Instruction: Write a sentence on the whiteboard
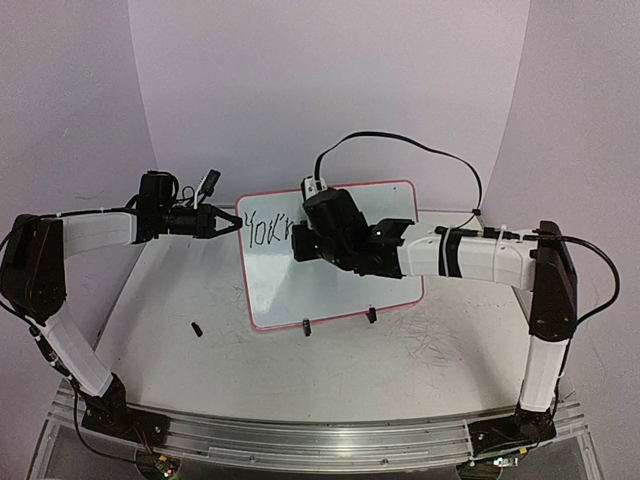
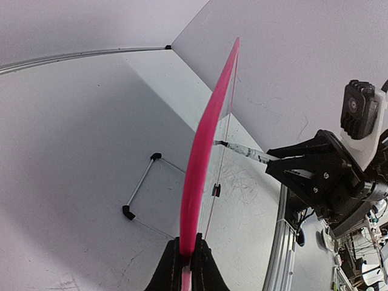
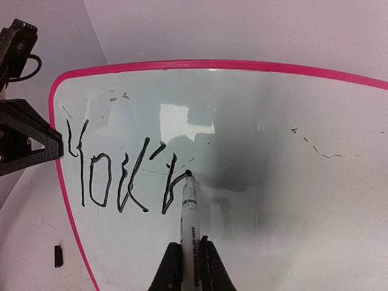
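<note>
Right wrist: right end effector [image 3: 190, 253] clamped on marker [image 3: 190, 209], tip touching whiteboard [image 3: 285, 182], sentence [image 3: 115, 176] unfinished. Left end effector [image 2: 189, 248] pinches whiteboard edge, upright on desk [image 1: 330, 375]. Risk: hard push slips whiteboard, stroke smears.

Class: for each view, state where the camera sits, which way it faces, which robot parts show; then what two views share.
Top external: above and behind, looking down at the whiteboard; left arm and right arm show.
Left wrist: looks along the board's pink edge; left gripper shut on it.
Right wrist: faces the board's front; right gripper holds the marker at the writing.
Shared: both wrist views show the marker and the other arm's gripper.
</note>
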